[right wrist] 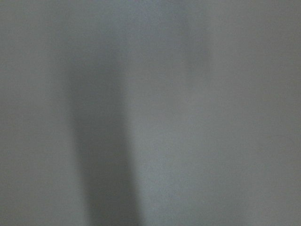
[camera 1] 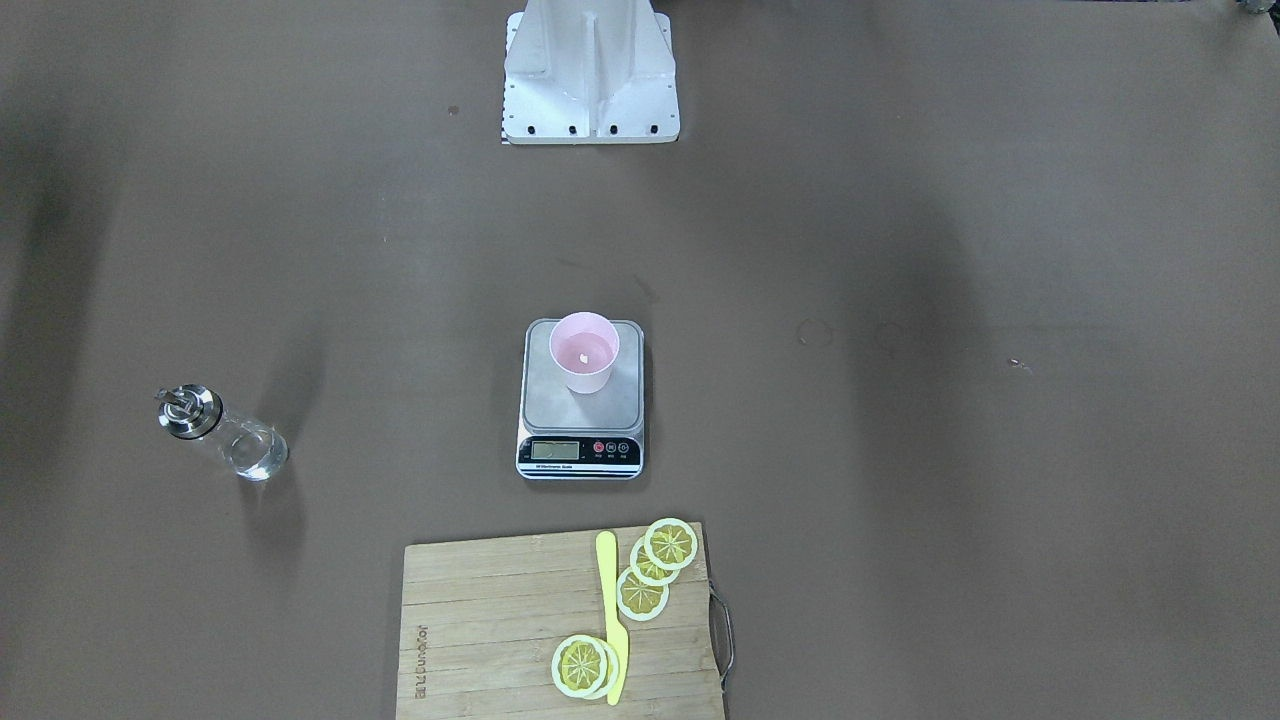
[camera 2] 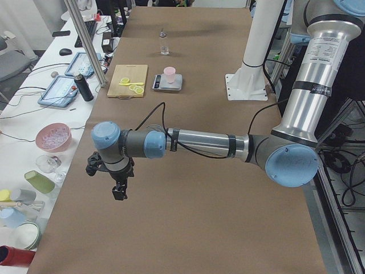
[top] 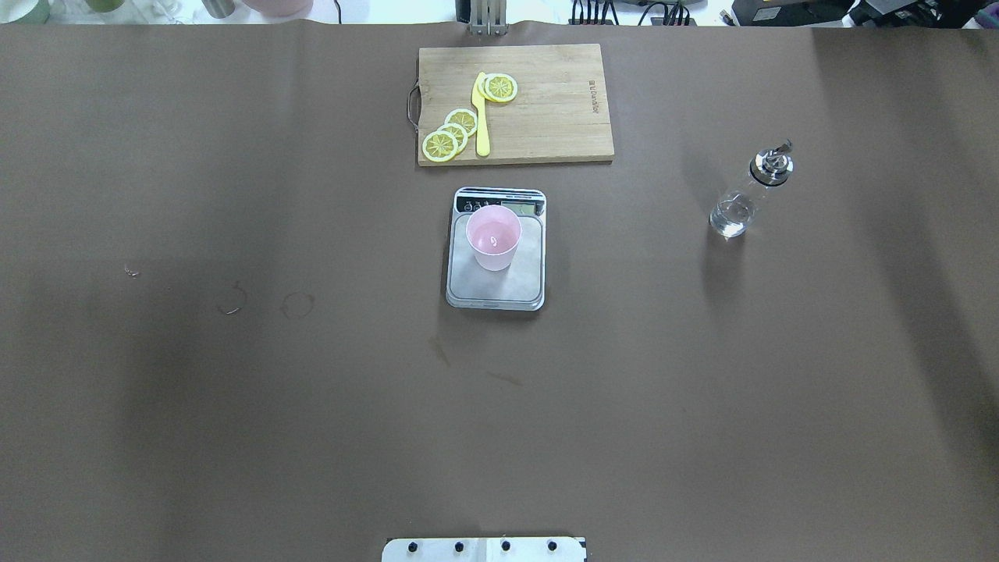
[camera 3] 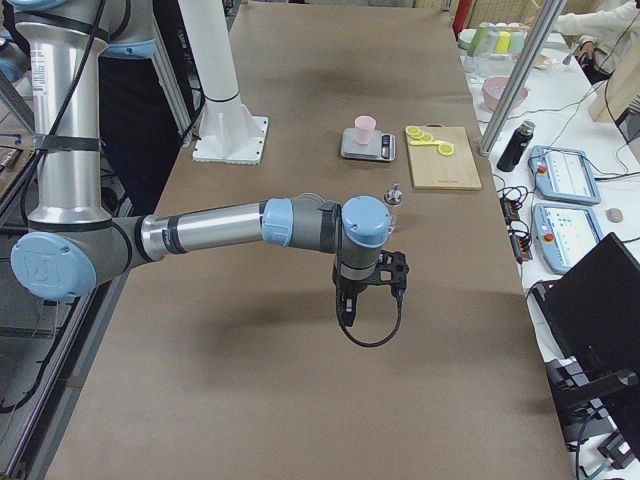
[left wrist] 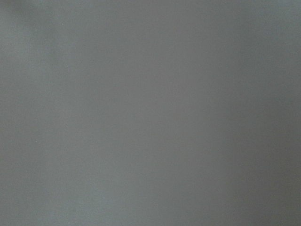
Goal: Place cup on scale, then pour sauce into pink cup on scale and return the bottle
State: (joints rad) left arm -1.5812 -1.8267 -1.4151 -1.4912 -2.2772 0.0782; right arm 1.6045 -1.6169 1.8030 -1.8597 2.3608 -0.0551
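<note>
The pale pink cup [camera 1: 584,352] stands upright on the far half of the silver-grey scale [camera 1: 560,408] at the table's middle; a small bright glint shows inside it. The clear glass bottle [camera 1: 220,432] with its silver pourer cap stands upright on the table on my right side, well away from the scale [top: 499,290], with clear sauce in its lower part. My left gripper [camera 2: 118,191] and right gripper [camera 3: 345,312] hang over bare table near the two ends, far from both objects. They show only in the side views, so I cannot tell their state. Both wrist views show only blurred table.
A wooden cutting board [top: 554,117] with lemon slices [top: 451,134] and a yellow knife [top: 481,117] lies just beyond the scale. The white robot base [camera 1: 590,80] stands at the near edge. Side benches hold tablets, cups and a black bottle [camera 2: 84,87].
</note>
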